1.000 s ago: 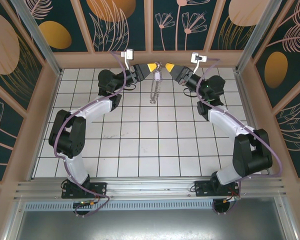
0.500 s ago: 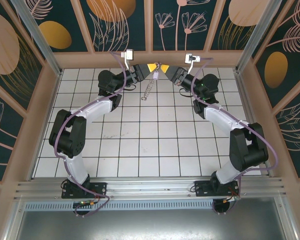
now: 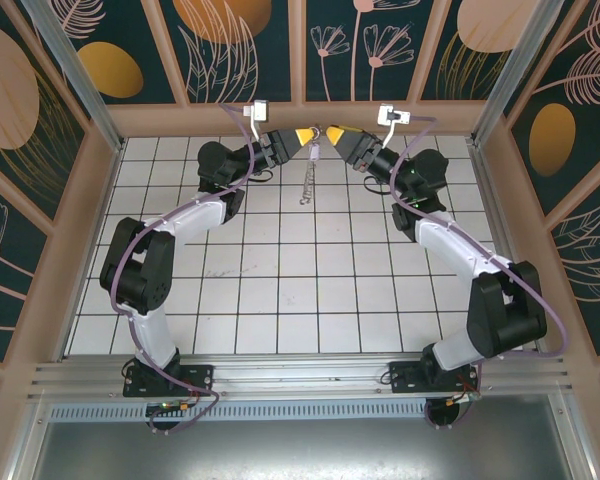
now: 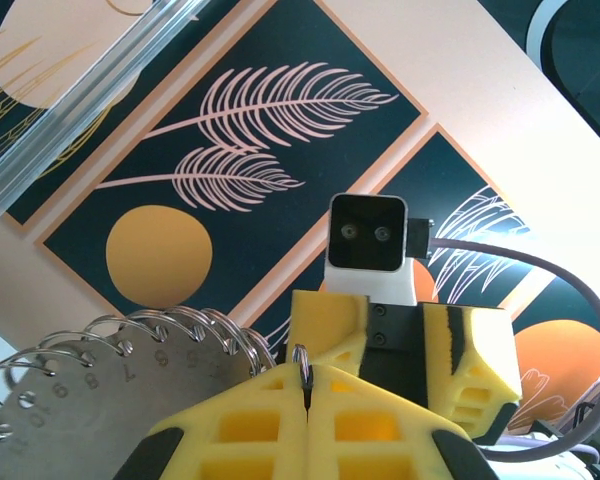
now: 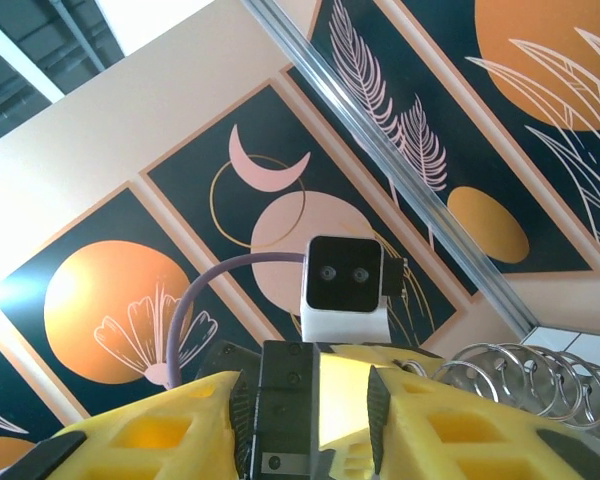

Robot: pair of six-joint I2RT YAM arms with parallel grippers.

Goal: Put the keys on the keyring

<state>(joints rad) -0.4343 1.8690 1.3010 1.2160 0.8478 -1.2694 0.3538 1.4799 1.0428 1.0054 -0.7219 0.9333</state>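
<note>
The keyring (image 3: 306, 178) hangs edge-on above the tiles at the back of the table. Up close, the keyring (image 4: 70, 400) is a thin grey numbered plate edged with many small metal rings (image 5: 520, 365). My left gripper (image 3: 308, 136) is raised there. The left gripper (image 4: 307, 375) is shut, pinching one small ring of the keyring between its yellow fingertips. My right gripper (image 3: 332, 133) faces it tip to tip, almost touching. The right gripper (image 5: 315, 400) has its jaws apart with nothing of its own held; the left gripper's tip stands between them. I cannot make out the keys.
A white tiled floor (image 3: 280, 290) lies under both arms. Wooden walls with dark floral panels (image 3: 310, 60) close in the back and sides. An aluminium rail (image 3: 300, 375) runs along the near edge by the arm bases.
The hanging keyring swung left, then back under the left gripper. The right gripper closed in on the left gripper's tip, eased back a little, and its jaws narrowed slightly.
</note>
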